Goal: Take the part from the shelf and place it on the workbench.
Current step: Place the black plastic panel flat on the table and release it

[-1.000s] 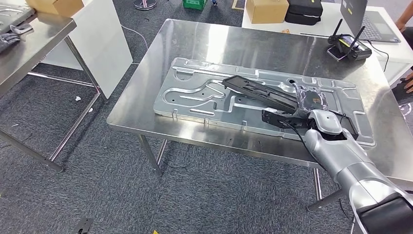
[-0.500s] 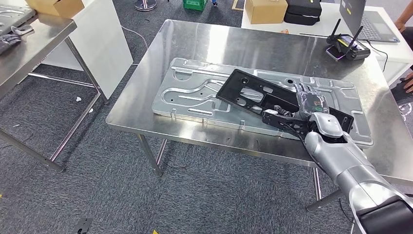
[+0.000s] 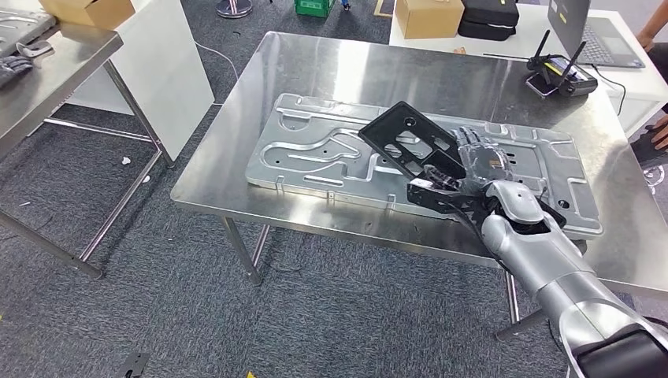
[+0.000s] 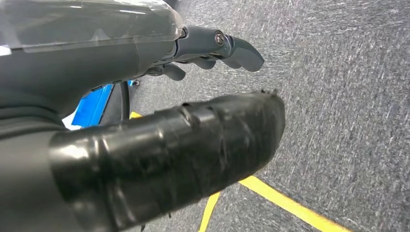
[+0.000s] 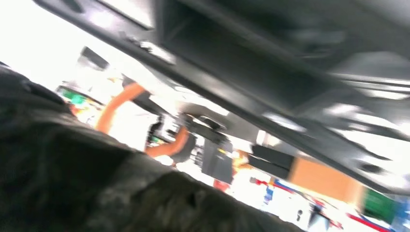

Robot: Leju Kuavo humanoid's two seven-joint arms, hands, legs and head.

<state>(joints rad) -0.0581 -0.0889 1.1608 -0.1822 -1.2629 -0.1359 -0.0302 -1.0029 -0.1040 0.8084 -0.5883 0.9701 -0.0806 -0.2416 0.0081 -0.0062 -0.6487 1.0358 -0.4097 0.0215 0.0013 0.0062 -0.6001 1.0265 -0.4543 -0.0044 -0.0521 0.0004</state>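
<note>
In the head view, a long black plastic part (image 3: 411, 138) with several cut-outs lies nearly flat, slantwise over the pressed metal panel (image 3: 315, 150) that lies on the steel workbench (image 3: 346, 67). My right hand (image 3: 479, 164) grips the part near its right end, over the panel's right half. The right wrist view is blurred; the black part (image 5: 270, 53) crosses close in front of the right hand (image 5: 72, 183). My left hand (image 4: 159, 96) hangs over grey carpet, thumb and fingers apart, holding nothing.
A white table at the back right carries a cardboard box (image 3: 429, 16), a black bag (image 3: 490, 17), a laptop (image 3: 587, 27) and a controller with antennas (image 3: 561, 79). A second steel table (image 3: 55, 71) stands at the left. A person's hand (image 3: 660, 130) shows at the right edge.
The black part has swung from tilted on its edge to nearly flat. My right hand has shifted slightly left with it.
</note>
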